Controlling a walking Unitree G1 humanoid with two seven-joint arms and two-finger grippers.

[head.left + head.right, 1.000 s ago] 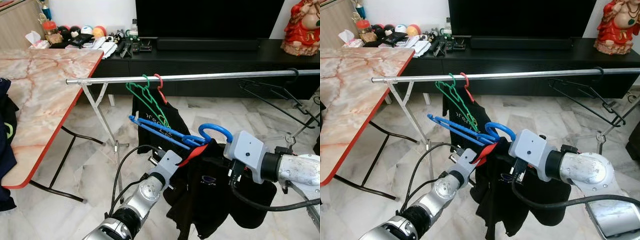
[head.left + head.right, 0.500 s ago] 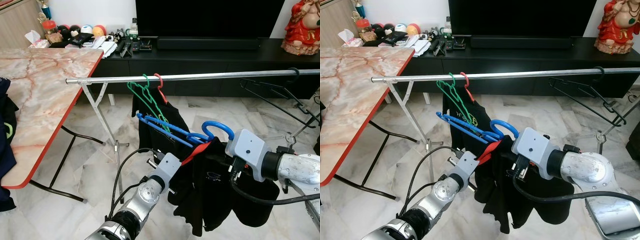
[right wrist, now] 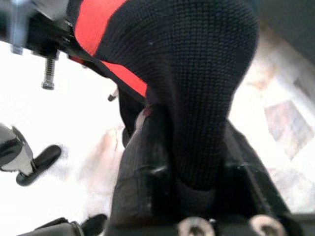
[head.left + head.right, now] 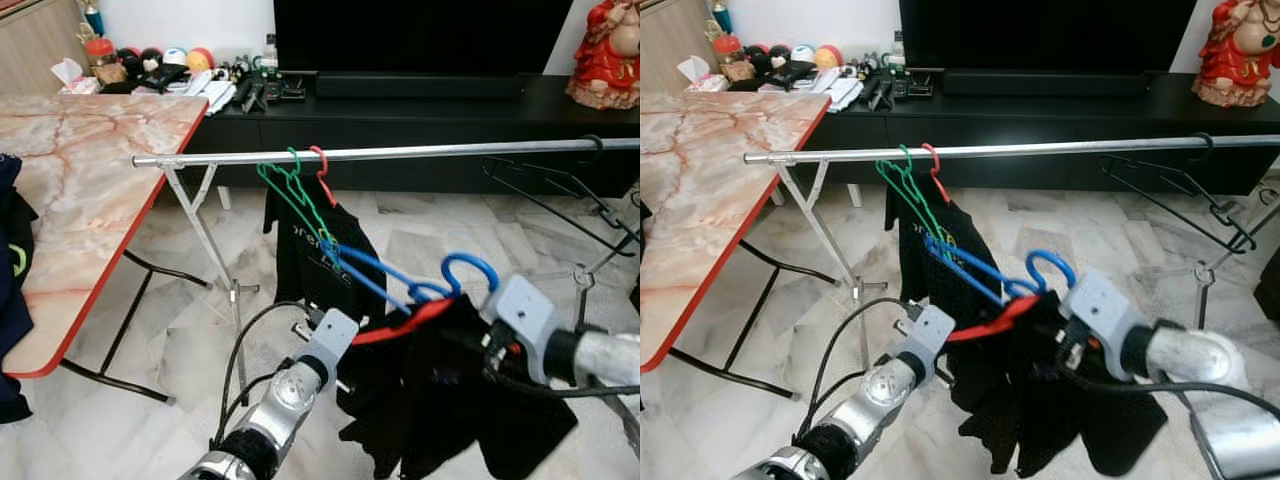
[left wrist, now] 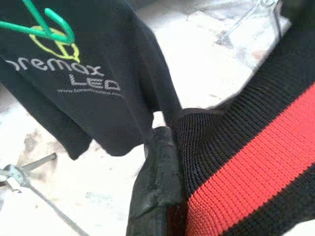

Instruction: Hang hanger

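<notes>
Fabric is the awkward part of this load: the blue hanger [image 4: 400, 283] is a thin, stiff, light plastic frame, but the black garment with a red band [image 4: 440, 390] draped on it is soft knit that sags, swings and can slide along the arms, so I judge the safest holds to be out at the two shoulder ends, pinching cloth and hanger arm together, which leaves the hook free. That is not quite how it is carried now: the left gripper [image 5: 165, 162] is clenched on the garment's edge alone, at the red band, and the right gripper [image 3: 162, 147] is clamped on a fold of the same knit at the other shoulder. The hanger sits below and in front of the rail [image 4: 400, 153], near its middle stretch, hook [image 4: 470, 270] upward and not yet over it; the green hanger [image 4: 290, 195] and the black T-shirt [image 4: 320, 255] hang nearer the rail's table-side end. Compared with a second ago, the blue hook has travelled toward the rail's far right end, the hanger tilts more steeply, and the right wrist sits lower and further right.
</notes>
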